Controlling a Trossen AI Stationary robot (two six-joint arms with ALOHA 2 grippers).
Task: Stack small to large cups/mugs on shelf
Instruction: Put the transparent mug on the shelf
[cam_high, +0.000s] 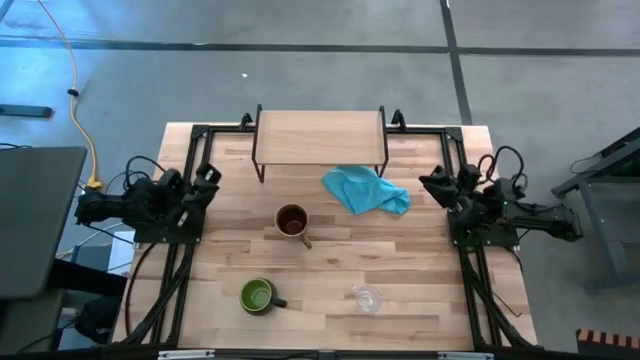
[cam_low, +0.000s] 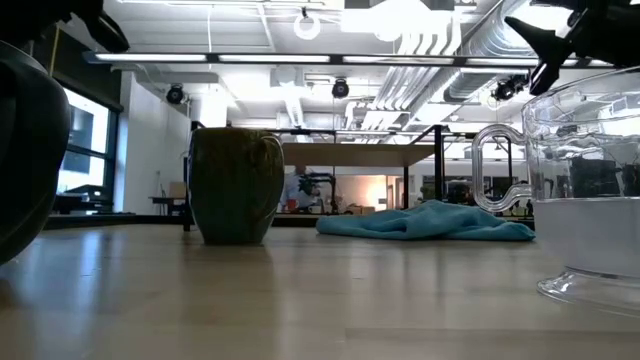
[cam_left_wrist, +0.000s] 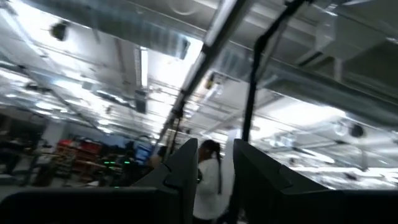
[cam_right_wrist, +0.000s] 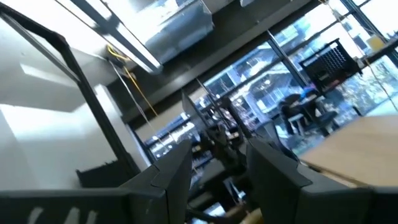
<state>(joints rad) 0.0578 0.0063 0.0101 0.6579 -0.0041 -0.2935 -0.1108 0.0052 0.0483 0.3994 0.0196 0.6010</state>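
Three drinking vessels are sitting on the tabletop in front of the one low light-wood shelf on black legs (cam_high: 318, 131): one tan-brown handled mug (cam_high: 292, 221), one dark mug with green inside (cam_high: 257, 295), one small clear glass cup (cam_high: 367, 298). One crumpled teal cloth (cam_high: 366, 189) is lying just beside that shelf.

Your right tool (cam_right_wrist: 217, 165) points up past its two dark, parted fingers (cam_right_wrist: 171, 171) toward windows, with a light wooden counter (cam_right_wrist: 360, 146) edge alongside.

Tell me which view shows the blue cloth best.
The high view: the blue cloth lies whole on the table, just in front of the shelf, by its right legs. The low view shows it edge-on as a flat heap. Neither wrist view shows it.
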